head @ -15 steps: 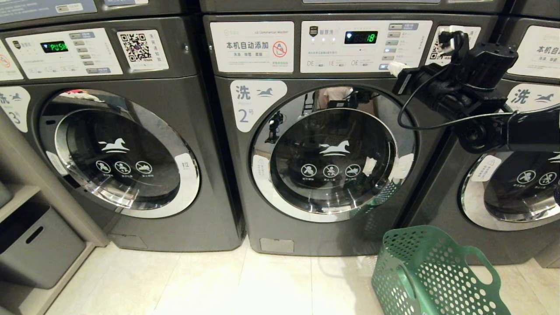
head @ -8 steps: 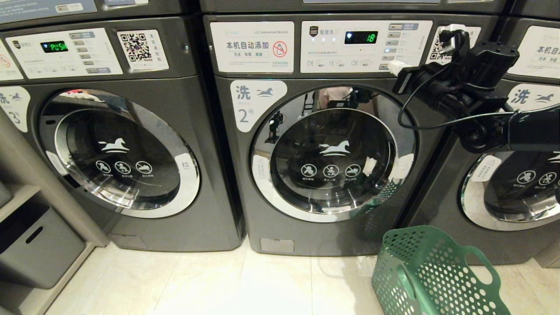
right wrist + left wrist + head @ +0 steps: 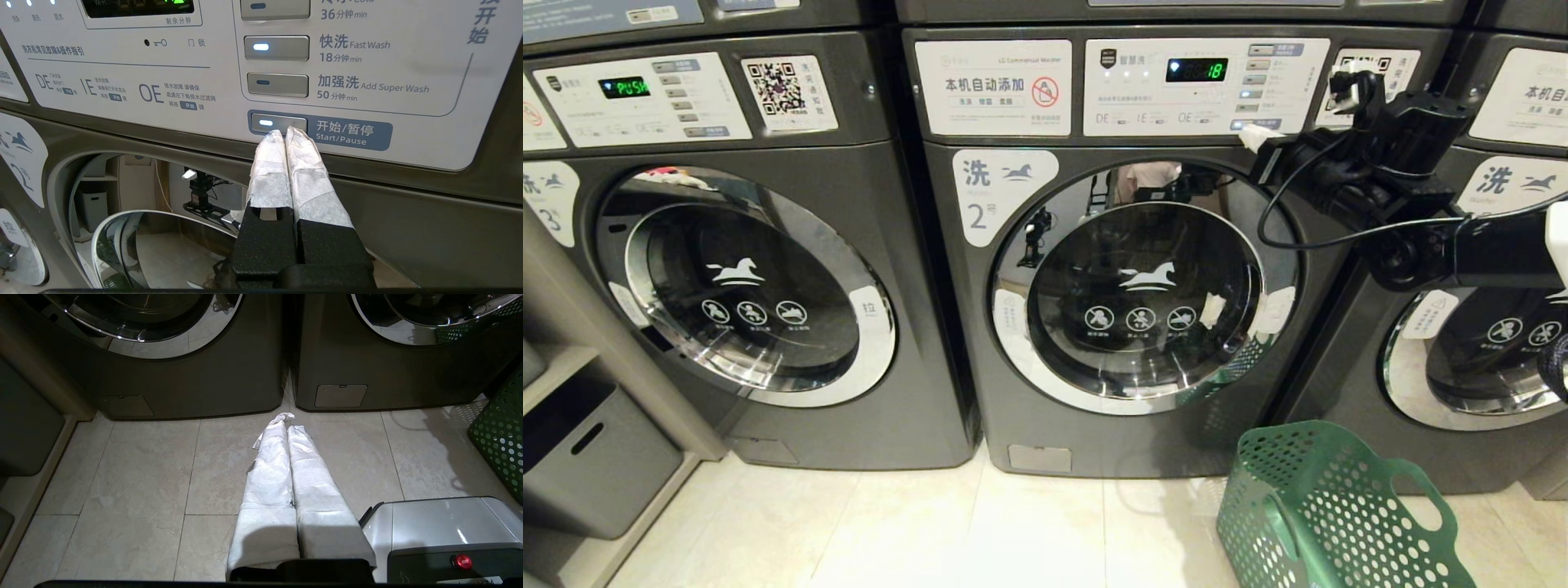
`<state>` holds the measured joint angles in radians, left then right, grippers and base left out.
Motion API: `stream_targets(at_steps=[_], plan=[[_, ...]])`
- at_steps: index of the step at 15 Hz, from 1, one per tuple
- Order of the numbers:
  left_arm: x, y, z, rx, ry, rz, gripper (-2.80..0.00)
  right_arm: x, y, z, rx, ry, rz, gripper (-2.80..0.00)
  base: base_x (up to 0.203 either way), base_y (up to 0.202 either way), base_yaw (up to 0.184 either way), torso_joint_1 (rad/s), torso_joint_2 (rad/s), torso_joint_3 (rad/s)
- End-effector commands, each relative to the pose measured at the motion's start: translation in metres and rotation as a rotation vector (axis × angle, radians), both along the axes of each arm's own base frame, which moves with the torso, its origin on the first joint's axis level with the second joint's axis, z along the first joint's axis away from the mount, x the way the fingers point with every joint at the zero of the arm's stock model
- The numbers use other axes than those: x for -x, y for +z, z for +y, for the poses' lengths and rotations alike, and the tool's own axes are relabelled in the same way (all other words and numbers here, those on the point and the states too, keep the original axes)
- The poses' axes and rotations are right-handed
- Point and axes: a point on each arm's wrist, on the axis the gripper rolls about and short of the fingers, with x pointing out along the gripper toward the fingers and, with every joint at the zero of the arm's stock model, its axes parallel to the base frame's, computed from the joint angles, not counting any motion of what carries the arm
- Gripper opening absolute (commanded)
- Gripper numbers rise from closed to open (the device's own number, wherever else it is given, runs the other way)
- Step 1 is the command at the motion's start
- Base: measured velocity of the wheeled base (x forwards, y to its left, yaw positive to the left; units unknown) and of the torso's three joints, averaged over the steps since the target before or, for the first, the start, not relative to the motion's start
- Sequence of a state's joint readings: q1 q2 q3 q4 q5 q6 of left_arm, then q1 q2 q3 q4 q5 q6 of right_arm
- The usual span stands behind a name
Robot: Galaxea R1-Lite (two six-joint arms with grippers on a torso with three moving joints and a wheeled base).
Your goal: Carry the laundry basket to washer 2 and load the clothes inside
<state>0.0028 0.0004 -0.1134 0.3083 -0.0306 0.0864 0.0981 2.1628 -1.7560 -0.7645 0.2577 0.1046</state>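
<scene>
Washer 2 (image 3: 1131, 286) stands in the middle with its round glass door shut; its white label (image 3: 982, 214) carries the numeral 2. My right gripper (image 3: 1252, 135) is shut, and its white-wrapped tips (image 3: 286, 132) rest against the lit Start/Pause button (image 3: 279, 123) on that washer's control panel. The green laundry basket (image 3: 1331, 514) stands on the floor at the washer's lower right, also visible in the left wrist view (image 3: 500, 437). The clothes are out of view. My left gripper (image 3: 288, 422) is shut and empty, well above the tiles before the gap between two washers.
Washer 3 (image 3: 743, 286) stands on the left and another washer (image 3: 1486, 351) on the right, doors shut. A grey bin (image 3: 588, 465) sits on a low shelf at far left. My silver base (image 3: 445, 535) is beside the left gripper.
My right gripper has edged slightly down at the Start/Pause button. The basket, washer doors and left gripper have not moved.
</scene>
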Motion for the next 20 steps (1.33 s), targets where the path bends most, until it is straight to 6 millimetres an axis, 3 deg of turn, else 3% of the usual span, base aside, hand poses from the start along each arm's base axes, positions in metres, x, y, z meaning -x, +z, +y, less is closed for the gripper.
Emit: stream_targets(at_steps=[1, 11, 20], plan=[[0.000, 0.000, 0.000, -0.001, 0.000, -0.001, -2.80, 0.001, 0.001, 0.000, -0.002, 0.001, -0.008, -2.80, 0.000, 0.000, 0.000, 0.000, 0.00, 0.000], [0.000, 0.000, 0.000, -0.002, -0.002, -0.001, -2.80, 0.004, 0.012, 0.000, -0.005, 0.001, -0.035, -2.80, 0.000, 0.000, 0.000, 0.000, 0.00, 0.000], [0.000, 0.000, 0.000, -0.001, 0.000, 0.000, -2.80, -0.009, 0.001, 0.001, -0.003, -0.001, -0.020, -2.80, 0.000, 0.000, 0.000, 0.000, 0.00, 0.000]])
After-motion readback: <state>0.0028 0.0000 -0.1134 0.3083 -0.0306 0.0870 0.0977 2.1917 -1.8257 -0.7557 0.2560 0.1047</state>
